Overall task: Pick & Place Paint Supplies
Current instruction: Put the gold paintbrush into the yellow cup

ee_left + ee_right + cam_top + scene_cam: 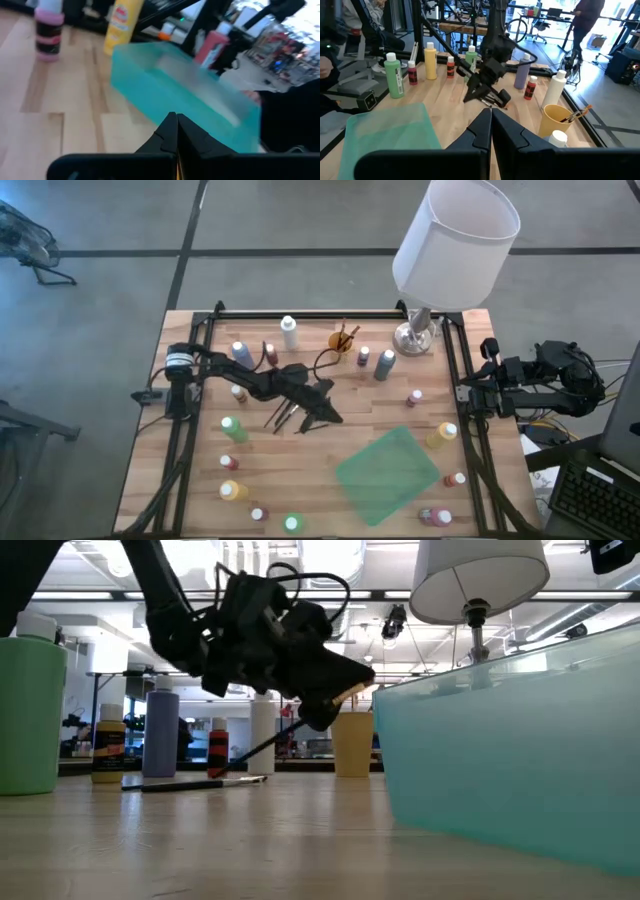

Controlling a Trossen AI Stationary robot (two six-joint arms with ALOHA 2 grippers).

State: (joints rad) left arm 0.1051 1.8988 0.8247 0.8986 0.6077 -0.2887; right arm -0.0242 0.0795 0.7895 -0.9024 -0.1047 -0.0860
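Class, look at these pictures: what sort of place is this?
Probably a robotics lab or open workshop: two arms mounted at a wooden table, a bare concrete floor, and desks, office chairs and a floor fan behind.

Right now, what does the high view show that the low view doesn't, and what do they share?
Only the high view: the right gripper parked shut at the table's right edge, the red bottles along the near edge, and the whole outline of the teal tray.
Only the low view: the room behind the table, and one brush lying flat.
Both: the left gripper, shut, above the table's middle, the lamp, the yellow cup.
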